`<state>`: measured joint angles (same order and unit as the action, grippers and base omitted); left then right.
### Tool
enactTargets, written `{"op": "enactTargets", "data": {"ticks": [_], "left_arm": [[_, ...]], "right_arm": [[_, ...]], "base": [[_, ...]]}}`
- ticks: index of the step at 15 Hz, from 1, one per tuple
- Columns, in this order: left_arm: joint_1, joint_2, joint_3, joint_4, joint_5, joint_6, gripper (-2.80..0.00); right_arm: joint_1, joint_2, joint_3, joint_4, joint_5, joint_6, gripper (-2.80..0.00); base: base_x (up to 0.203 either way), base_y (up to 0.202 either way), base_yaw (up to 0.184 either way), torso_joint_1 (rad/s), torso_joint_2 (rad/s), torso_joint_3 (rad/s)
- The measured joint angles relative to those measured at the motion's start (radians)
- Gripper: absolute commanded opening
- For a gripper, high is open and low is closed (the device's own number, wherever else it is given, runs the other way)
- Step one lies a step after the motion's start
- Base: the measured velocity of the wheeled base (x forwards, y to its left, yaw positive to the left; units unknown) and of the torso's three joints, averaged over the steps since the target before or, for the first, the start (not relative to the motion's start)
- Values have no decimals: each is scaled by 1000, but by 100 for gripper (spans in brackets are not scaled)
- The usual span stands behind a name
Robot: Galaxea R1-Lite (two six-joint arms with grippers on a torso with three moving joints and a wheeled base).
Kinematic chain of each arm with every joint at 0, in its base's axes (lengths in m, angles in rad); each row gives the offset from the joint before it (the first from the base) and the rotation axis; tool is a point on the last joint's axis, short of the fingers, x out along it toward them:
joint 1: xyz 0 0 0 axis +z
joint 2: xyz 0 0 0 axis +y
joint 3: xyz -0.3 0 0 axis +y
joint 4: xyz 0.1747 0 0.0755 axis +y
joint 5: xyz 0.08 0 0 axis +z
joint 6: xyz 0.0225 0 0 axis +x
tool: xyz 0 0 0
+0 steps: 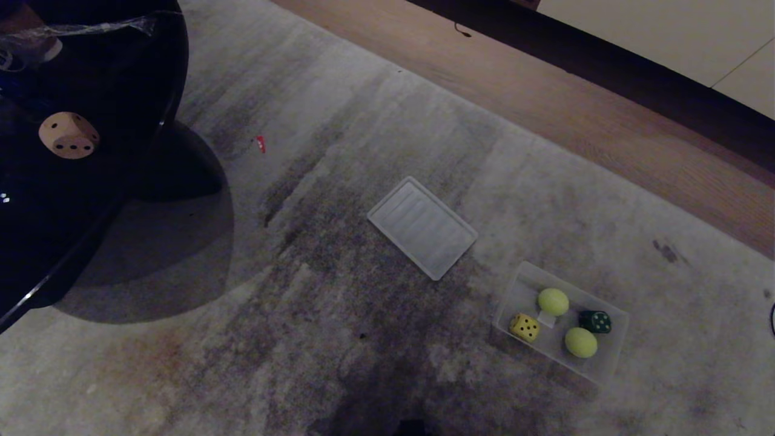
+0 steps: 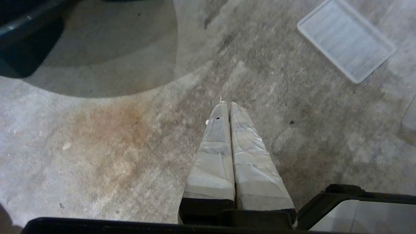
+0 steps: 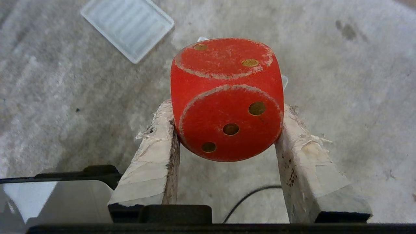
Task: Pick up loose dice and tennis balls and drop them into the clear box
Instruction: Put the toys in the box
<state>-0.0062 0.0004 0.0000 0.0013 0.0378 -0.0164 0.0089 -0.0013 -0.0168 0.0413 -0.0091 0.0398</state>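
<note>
A: What has the right tool [image 3: 227,107] got?

B: A red die [image 3: 227,97], pinched between its two taped fingers [image 3: 152,156], above the grey carpet [image 3: 357,113]. The die is a rounded cube with worn, pale edges; the face toward the wrist camera shows three pips in a diagonal, the face beyond it two.

A: And the left tool [image 2: 228,105]?

B: Closed narrow with nothing between its fingers, hanging over the carpet.

A: Where is the clear box [image 1: 611,357]?

B: On the carpet at the lower right of the head view. It is a shallow see-through tub with rounded corners. Inside lie two yellow-green tennis balls [image 1: 553,301], a yellow die [image 1: 524,327] with black pips, and a dark green die [image 1: 595,321] with pale pips.

A: Any dice outside it?

B: A cream die [image 1: 68,135] with dark pips sits on the glossy black bench [image 1: 121,72] at the far left, well apart from the box.

A: And the flat thing in the middle?

B: A ribbed translucent lid [image 1: 422,227], lying flat on the carpet, near the box but not touching it.

A: Any writing or labels?

B: A small pale patch shows on the box's floor between the balls; I can read nothing on it.
</note>
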Motion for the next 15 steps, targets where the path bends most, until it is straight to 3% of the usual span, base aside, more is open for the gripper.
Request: {"op": "enactTargets", "data": {"ticks": [15], "left_arm": [[0,0,0,-1,1,0,-280]], "right_arm": [[0,0,1,-2,5,-1,-280]], "base": [[0,0,0,2,3,-199]]}}
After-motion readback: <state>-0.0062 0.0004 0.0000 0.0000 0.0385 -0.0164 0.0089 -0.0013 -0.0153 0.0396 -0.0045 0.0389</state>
